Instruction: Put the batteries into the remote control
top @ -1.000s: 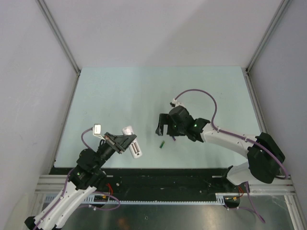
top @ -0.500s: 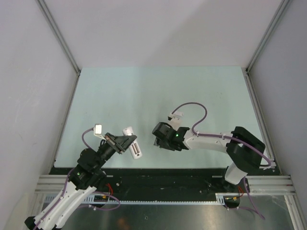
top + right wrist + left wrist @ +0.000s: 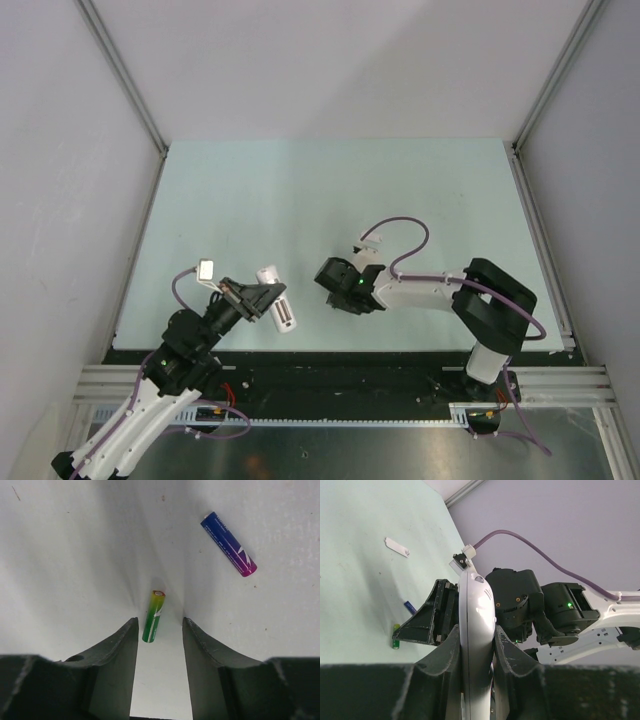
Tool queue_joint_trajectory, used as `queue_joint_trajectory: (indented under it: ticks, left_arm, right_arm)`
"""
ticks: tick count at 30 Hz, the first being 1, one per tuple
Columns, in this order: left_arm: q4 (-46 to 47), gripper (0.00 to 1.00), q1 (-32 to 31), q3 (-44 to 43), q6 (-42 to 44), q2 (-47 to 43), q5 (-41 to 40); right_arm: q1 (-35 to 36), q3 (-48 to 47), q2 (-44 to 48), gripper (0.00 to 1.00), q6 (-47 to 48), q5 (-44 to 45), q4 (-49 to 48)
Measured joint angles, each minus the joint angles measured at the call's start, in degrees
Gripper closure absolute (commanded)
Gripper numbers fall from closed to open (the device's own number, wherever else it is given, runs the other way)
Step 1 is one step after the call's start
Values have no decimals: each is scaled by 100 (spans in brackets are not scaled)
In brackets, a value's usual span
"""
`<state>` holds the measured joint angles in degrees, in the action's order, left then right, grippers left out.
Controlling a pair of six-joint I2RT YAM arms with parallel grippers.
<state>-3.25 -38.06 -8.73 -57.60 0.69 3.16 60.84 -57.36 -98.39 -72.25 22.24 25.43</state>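
Observation:
My left gripper (image 3: pixel 263 300) is shut on the white remote control (image 3: pixel 278 306), holding it with its open battery compartment facing up, above the table's near left; in the left wrist view the remote (image 3: pixel 477 625) stands between the two fingers (image 3: pixel 451 650). My right gripper (image 3: pixel 335 277) is low over the table just right of the remote. In the right wrist view its jaws (image 3: pixel 160 622) stand apart, one on each side of the green battery (image 3: pixel 153 616), which lies on the table close to the left finger. The purple battery (image 3: pixel 228 543) lies farther off to the upper right. Both batteries are hidden in the top view.
A small flat white plastic piece (image 3: pixel 396 546) lies on the pale green table (image 3: pixel 300 190) beyond the batteries. The right arm's purple cable (image 3: pixel 400 235) loops above its wrist. Grey walls enclose the table on three sides.
The right arm has swung left and down over the green battery, and its jaws have narrowed around it. The left arm and the remote have stayed where they were.

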Motion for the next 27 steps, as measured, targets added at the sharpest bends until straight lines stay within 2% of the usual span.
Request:
queue_joint_trajectory:
  ticks: [10,13,14,27]
  left_arm:
    - [-39,100,0,46,-42,0,7]
    - [-48,100,0,66,-50,0,9]
    - [-48,100,0,70,-55,0,9]
    - [-52,100,0,81,-87,0,7]
  right_arm:
    - [11,-168,-179,59,24,-4,-70]
    - [24,-212,-223,66,28,-4,-72]
    - [24,-227,-238,72,35,-11,-76]
    - [22,-466,-483,82,155,-140,-20]
